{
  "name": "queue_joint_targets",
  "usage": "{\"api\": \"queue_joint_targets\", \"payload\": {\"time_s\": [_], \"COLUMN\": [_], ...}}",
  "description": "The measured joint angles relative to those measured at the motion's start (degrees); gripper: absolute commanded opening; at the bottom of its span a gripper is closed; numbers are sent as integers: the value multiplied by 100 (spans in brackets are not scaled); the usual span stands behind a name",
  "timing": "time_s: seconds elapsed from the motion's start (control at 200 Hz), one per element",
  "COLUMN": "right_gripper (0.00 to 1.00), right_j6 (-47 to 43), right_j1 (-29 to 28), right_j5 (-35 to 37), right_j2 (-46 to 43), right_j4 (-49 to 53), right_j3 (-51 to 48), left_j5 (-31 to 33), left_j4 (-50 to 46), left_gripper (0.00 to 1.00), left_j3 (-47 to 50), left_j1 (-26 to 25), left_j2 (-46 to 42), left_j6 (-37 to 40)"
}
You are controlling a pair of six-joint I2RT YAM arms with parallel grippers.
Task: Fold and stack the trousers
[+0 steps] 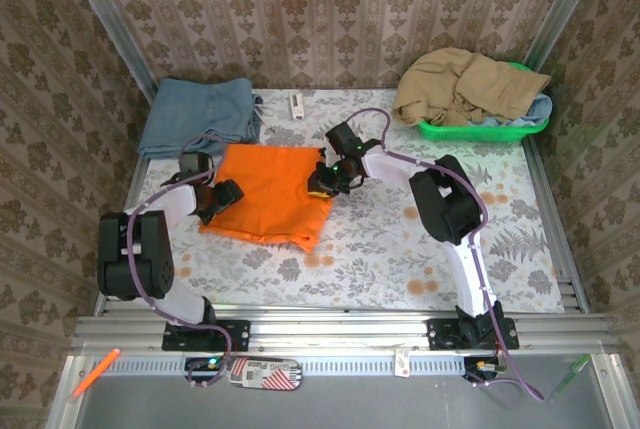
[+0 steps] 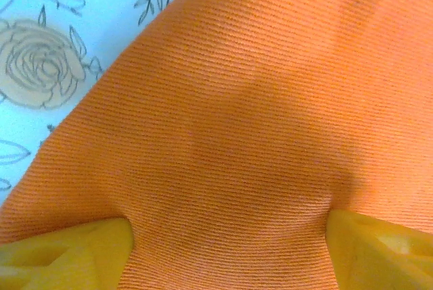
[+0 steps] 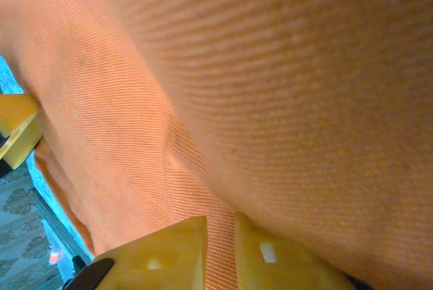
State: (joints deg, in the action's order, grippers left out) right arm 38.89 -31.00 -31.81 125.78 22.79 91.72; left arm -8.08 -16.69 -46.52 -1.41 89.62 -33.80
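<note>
The right end effector [image 3: 220, 255] is clamped on a fold of the trousers [image 1: 268, 194] at the middle of their right edge; the left end effector [image 2: 226, 256] is spread apart, with cloth between its fingers [image 2: 61, 256] at the left edge. The trousers are laid as a folded rectangle on the worktop [image 1: 400, 249], left of centre, just beside the blue-grey garment [image 1: 200, 114]. For a clean fold, the left grip should be closed first, and both edges lifted evenly so layers are kept aligned.

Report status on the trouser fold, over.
Left claw open, down on orange trousers' left edge. Right claw pinching their right edge. Trousers folded on table. Blue-grey garment apart, far left; nothing blocking.
</note>
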Motion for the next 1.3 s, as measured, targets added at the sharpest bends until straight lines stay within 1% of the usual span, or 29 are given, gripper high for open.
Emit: {"api": "queue_joint_targets", "payload": {"time_s": [0.11, 0.255, 0.275, 0.355, 0.425, 0.52, 0.615, 0.705, 0.79, 0.895, 1.025, 1.105, 1.16, 1.305], "right_gripper": [27, 23, 21, 20, 17, 15, 14, 14, 14, 15, 16, 16, 17, 23], "right_j6": [-107, -146, -142, -61, 59, 308, 610, 807, 894, 925, 728, 570, 420, 17], "right_j1": [22, -4, -42, -291, -608, -970, -1071, -994, -907, -844, -739, -492, -203, 455], "right_j5": [9, 109, 111, 92, -2, -216, -433, -669, -852, -942, -988, -984, -929, -765], "right_j2": [-380, -1377, -1517, -1878, -1899, -1626, -1279, -994, -977, -953, -1054, -1325, -1550, -1980], "right_j4": [39, 109, 83, -153, -402, -837, -1268, -1620, -1779, -1834, -1781, -1626, -1410, -785], "right_j3": [-267, -702, -758, -1010, -1189, -1515, -1963, -2267, -2291, -2302, -2398, -2643, -2809, -2898], "left_j5": [44, 192, 192, 208, 234, 286, 339, 356, 328, 240, 205, 205, 210, 306], "left_j4": [-17, -223, -256, -411, -479, -479, -470, -476, -448, -433, -424, -409, -420, -734], "left_gripper": [78, 79, 79, 79, 79, 79, 78, 78, 78, 78, 78, 78, 78, 79], "left_j3": [0, -9, -11, -68, -186, -376, -546, -728, -793, -815, -778, -612, -459, -293], "left_j1": [-136, -520, -549, -605, -605, -601, -599, -520, -393, -341, -354, -435, -546, -986], "left_j2": [-66, -363, -413, -614, -643, -514, -199, 278, 597, 590, 535, 356, 192, -221], "left_j6": [0, 4, 7, 20, 44, 63, 92, 111, 111, 107, 107, 103, 87, 92]}}
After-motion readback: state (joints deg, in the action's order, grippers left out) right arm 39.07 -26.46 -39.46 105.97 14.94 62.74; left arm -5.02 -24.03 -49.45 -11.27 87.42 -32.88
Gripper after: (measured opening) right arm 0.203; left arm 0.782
